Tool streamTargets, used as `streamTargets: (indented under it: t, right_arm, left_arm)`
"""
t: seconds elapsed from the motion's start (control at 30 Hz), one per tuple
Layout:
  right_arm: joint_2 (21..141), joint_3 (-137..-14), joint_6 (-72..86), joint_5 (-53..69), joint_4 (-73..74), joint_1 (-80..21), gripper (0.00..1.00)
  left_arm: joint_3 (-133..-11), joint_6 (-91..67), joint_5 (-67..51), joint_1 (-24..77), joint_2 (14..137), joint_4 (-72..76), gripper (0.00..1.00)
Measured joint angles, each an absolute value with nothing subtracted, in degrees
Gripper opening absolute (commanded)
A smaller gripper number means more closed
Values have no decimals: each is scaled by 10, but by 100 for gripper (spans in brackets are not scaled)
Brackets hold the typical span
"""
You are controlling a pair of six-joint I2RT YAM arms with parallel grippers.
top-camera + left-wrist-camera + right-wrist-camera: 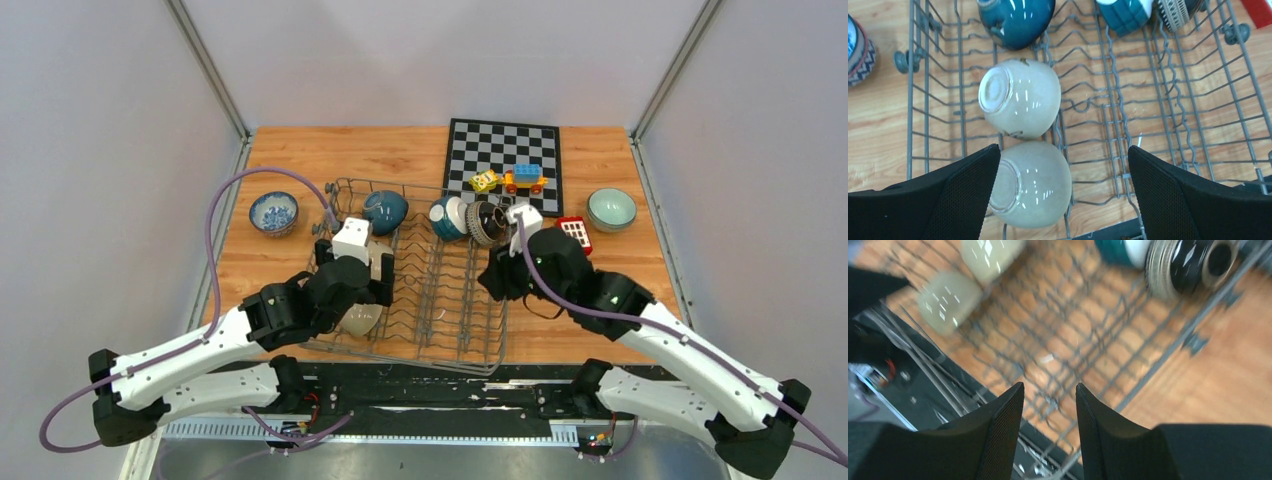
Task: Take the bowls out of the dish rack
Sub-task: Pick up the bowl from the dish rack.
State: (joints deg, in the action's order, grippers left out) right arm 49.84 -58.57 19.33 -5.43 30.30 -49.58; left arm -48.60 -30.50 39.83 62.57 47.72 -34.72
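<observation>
The grey wire dish rack [440, 300] sits mid-table. In it lie a dark teal bowl [385, 211], a teal-and-white bowl [447, 218], a dark striped bowl [486, 222] and two beige bowls on their sides [1020, 97] [1033, 185]. My left gripper [1064, 149] is open wide over the rack; its left finger is next to the nearer beige bowl's foot. My right gripper [1049, 385] is narrowly open and empty above the rack's right edge; its view is blurred. A blue-and-white bowl [273, 213] and a celadon bowl [611, 209] stand on the table.
A chessboard [505, 150] lies at the back with toy blocks [510, 180] on its near edge. A red-and-white toy [575, 232] lies right of the rack. The black arm mount [430, 385] runs along the near edge.
</observation>
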Motion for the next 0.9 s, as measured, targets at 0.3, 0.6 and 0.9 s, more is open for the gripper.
streamTargets:
  t: [0.3,0.6,0.9]
  right_arm:
    - [446,-355,300,33,131,-502,51]
    - [492,-392,321,-72,72,-486,51]
    - [566,-429,318,-60,80,-292,55]
  left_arm:
    - [-459,-360,354,572,446,-392,99]
    - [-420,-364,244,512,415,-366,99]
    - [-489,-343,111,489,612,-166,96]
